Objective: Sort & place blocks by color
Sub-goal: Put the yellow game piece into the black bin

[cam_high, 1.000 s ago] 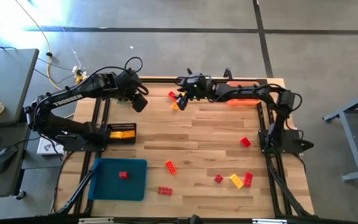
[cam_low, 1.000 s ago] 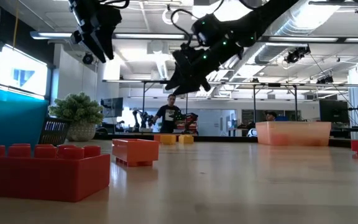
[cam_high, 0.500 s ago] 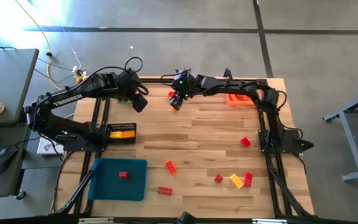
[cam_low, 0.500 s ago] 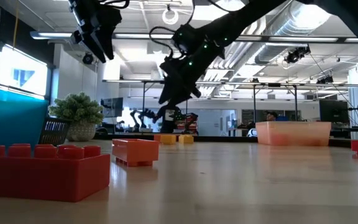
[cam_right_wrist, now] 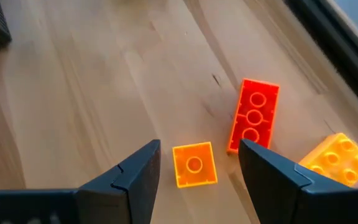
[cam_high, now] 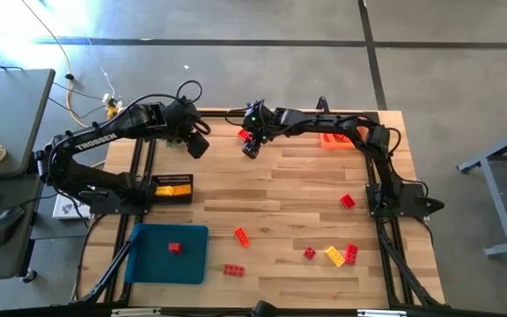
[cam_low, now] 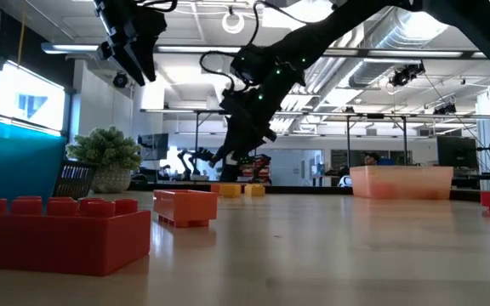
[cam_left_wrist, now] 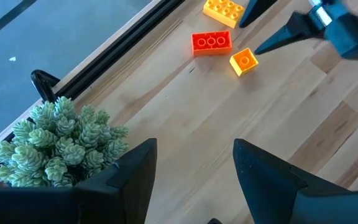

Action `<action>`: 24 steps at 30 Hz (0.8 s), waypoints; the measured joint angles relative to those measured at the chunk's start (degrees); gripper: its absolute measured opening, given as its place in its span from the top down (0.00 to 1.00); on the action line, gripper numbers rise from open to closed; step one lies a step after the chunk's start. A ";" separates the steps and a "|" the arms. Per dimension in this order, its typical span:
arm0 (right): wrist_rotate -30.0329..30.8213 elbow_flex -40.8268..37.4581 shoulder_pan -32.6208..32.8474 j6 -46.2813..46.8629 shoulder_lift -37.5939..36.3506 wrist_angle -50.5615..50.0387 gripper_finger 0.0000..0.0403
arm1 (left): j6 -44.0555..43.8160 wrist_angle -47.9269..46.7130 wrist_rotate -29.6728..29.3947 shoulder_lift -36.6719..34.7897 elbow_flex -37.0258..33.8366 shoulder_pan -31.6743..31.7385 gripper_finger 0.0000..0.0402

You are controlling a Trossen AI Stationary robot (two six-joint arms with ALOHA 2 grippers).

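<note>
My right gripper (cam_right_wrist: 196, 182) is open and hovers low over the far edge of the table (cam_high: 251, 147). Its fingers stand on either side of a small one-stud orange block (cam_right_wrist: 194, 164) without touching it. A red three-stud brick (cam_right_wrist: 253, 115) and a yellow-orange brick (cam_right_wrist: 337, 158) lie flat just beyond. The left wrist view shows the same orange block (cam_left_wrist: 244, 61), red brick (cam_left_wrist: 211, 42) and yellow-orange brick (cam_left_wrist: 224, 9). My left gripper (cam_left_wrist: 194, 180) is open and waits in the air at the far left (cam_high: 198, 145), near the green plant ball (cam_left_wrist: 55, 143).
A blue tray (cam_high: 152, 260) at the near left holds one red block (cam_high: 174, 247). A black basket (cam_high: 172, 187) holds yellow blocks. An orange tray (cam_high: 337, 139) sits at the far right under my right arm. Several red, orange and yellow blocks (cam_high: 334, 256) lie scattered near the near edge.
My right gripper has come down toward the orange and red blocks. The blocks have kept their places.
</note>
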 joint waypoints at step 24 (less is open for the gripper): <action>7.95 -0.13 2.73 -4.53 6.55 0.06 0.49 | 0.00 0.00 -0.25 0.01 -0.02 0.00 0.50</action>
